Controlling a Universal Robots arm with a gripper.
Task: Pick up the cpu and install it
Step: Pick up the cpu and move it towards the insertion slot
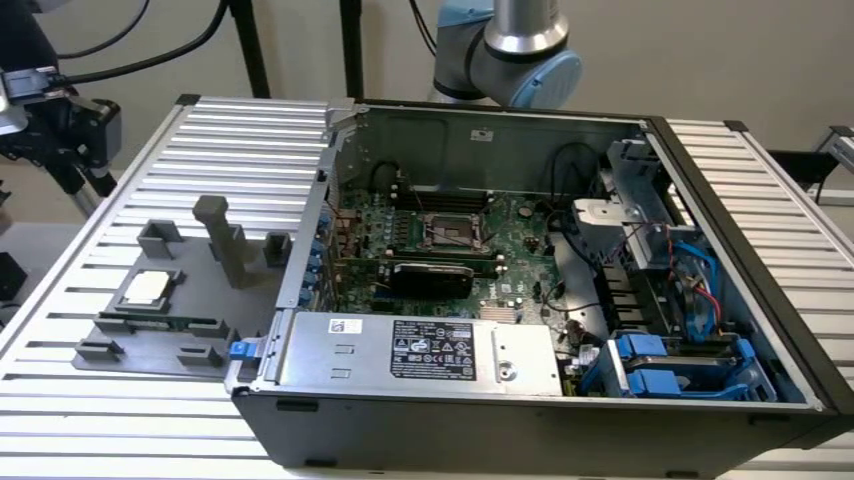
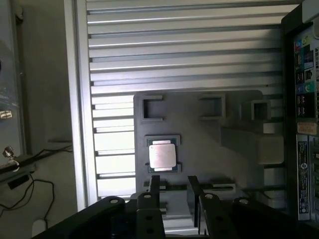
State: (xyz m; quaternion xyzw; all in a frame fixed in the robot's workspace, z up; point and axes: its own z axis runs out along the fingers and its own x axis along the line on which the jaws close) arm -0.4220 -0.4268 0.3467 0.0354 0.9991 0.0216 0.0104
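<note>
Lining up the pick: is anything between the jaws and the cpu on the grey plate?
Nothing visible. The small square silvery-grey metal cpu lies uncovered on the flat grey fixture plate; the black gripper, jaws open and empty, has clear space toward it.

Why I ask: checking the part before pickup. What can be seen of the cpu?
The cpu is a small flat square chip with a silvery-grey metal top and a thin pale rim. It lies flat, metal side up, in a square seat on the grey holder plate, which rests on the ribbed table at the exterior view's left of the open computer case. Only its seat touches it; the hand is apart from it, open and empty.
</note>
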